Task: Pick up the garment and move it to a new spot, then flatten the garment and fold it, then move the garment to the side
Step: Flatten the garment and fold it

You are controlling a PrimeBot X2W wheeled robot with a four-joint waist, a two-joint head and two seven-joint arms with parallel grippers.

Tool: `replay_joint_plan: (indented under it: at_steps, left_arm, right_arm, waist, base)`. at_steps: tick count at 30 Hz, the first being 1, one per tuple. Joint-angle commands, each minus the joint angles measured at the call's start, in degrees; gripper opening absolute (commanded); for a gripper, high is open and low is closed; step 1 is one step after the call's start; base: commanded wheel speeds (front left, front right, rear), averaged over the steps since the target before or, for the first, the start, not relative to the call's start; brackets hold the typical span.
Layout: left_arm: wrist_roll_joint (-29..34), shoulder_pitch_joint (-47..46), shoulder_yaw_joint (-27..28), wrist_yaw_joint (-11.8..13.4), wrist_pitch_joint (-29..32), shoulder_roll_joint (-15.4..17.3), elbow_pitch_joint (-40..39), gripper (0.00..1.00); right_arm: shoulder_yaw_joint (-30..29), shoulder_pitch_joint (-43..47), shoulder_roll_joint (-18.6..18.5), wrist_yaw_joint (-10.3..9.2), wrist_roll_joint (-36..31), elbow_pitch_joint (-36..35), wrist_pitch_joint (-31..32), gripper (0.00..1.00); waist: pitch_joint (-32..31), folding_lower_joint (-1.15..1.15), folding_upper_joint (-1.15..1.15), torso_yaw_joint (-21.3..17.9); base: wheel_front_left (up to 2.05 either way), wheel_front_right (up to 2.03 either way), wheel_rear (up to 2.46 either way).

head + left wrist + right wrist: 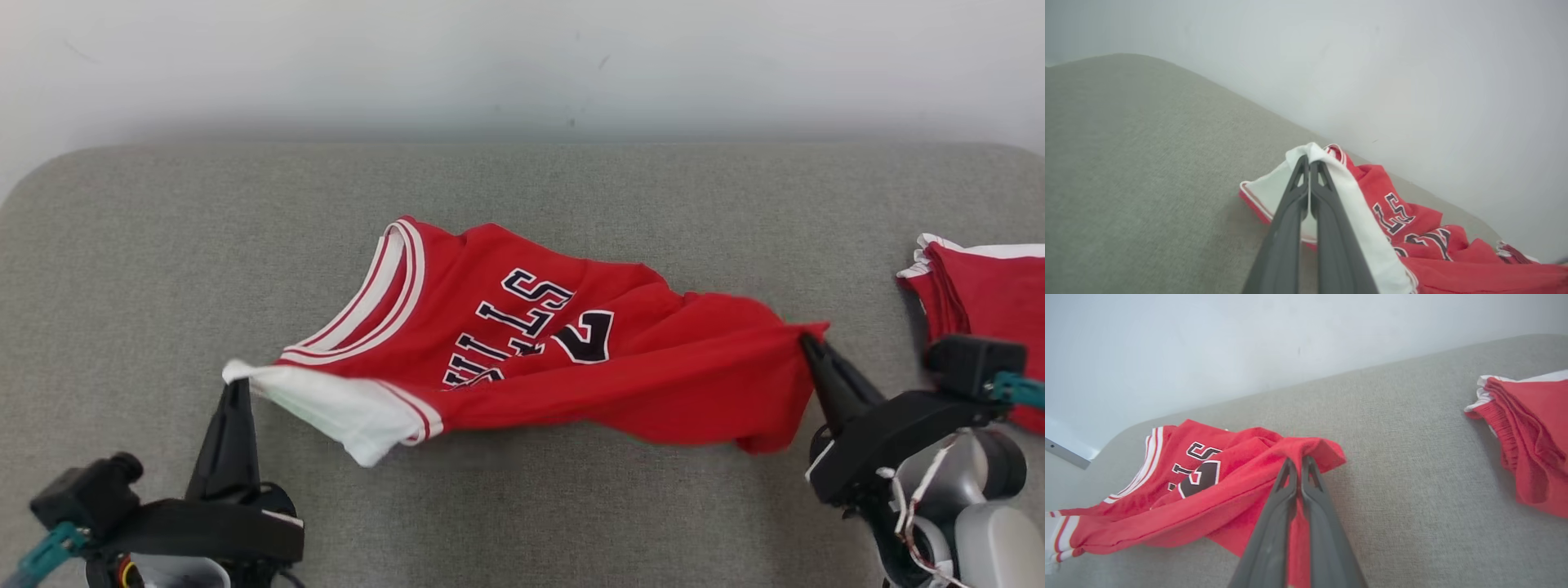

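Perhaps a test room, grey fabric-covered table (163, 245), bare white wall (522, 65)

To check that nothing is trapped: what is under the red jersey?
The grey surface shows all around the red jersey and below its raised near edge. Anything under its middle is covered by the cloth.

Red cloth jersey (653, 384) – soft, matt – on rough grey woven surface (163, 269).

light: bright, even | shadows: soft, faint | wrist views: slightly blurred, edges bowed
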Motion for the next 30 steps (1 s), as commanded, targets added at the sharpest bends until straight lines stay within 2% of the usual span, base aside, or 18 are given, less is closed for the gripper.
replay_joint_plan:
  at_steps: [1,6,9,13,16,18,19,20,23,25,30]
  left_arm:
    - [-1.6,1.1,0.9,-0.7,-0.3,-0.3,-2.6,0.0]
    - [-8.4,-0.5,3.9,-2.4,1.4,-1.6,-11.9,0.0]
    - [-12.7,-3.8,6.0,-2.3,3.8,-1.5,-16.5,0.0]
    - [-14.7,-14.5,8.3,-1.5,8.3,1.6,-17.9,0.0]
    - [-14.6,-26.8,9.9,0.1,11.5,4.9,-14.8,0.0]
    - [-14.3,-35.9,10.5,1.1,13.5,6.6,-11.7,0.0]
    - [-12.8,-44.7,10.0,1.5,15.0,8.6,-8.2,0.0]
    - [-12.0,-48.8,9.8,1.8,15.4,9.3,-6.2,0.0]
    - [-8.9,-60.2,7.9,1.1,15.4,10.9,-1.0,0.0]
    - [-7.5,-63.9,7.0,0.5,14.9,11.1,-0.1,0.0]
    - [-1.9,-77.4,5.4,-1.8,7.2,9.7,3.7,0.0]
  right_arm:
    - [-0.4,-0.8,0.0,-0.14,1.7,-2.2,-0.7,0.0]
    - [-0.1,-3.4,0.0,-0.14,7.7,-8.8,0.4,0.0]
    - [0.6,-7.4,-0.3,-0.14,8.6,-11.0,3.2,0.0]
    - [3.3,-18.0,-3.0,-0.14,9.3,-8.1,5.8,0.0]
    - [6.6,-29.3,-5.3,-0.13,10.3,-2.7,5.3,0.0]
    - [8.9,-37.6,-7.0,-0.13,10.2,1.9,3.4,0.0]
    - [9.6,-45.1,-8.0,-0.13,9.3,7.6,0.6,0.0]
    - [10.3,-48.8,-8.3,-0.13,8.5,10.2,-1.2,0.0]
    - [10.9,-58.7,-8.1,-0.13,5.8,17.8,-7.2,0.0]
    - [11.3,-61.8,-8.5,-0.13,4.5,19.8,-9.1,0.0]
    - [8.6,-74.2,-7.9,-0.13,-0.8,27.9,-21.5,0.0]
  waist:
    - [0.3,0.0,0.0,-0.3]
    - [2.8,0.0,0.0,-1.6]
    - [6.3,0.0,0.0,-2.7]
    - [13.1,0.0,0.0,-4.2]
    - [18.6,0.0,0.0,-5.4]
    - [22.3,0.0,0.0,-6.3]
    - [25.5,0.0,0.0,-6.9]
    - [26.6,0.0,0.0,-7.1]
    - [28.6,0.0,0.0,-7.7]
    - [29.2,0.0,0.0,-7.7]
    - [30.9,0.0,0.0,-8.0]
  base:
    - [0.0,0.0,0.0]
    - [0.0,0.0,0.0]
    - [0.0,0.0,0.0]
    - [0.0,0.0,0.0]
    - [0.0,0.0,0.0]
    - [0.0,0.0,0.0]
    - [0.0,0.0,0.0]
    - [0.0,0.0,0.0]
    - [0.0,0.0,0.0]
    - [0.0,0.0,0.0]
    - [0.0,0.0,0.0]
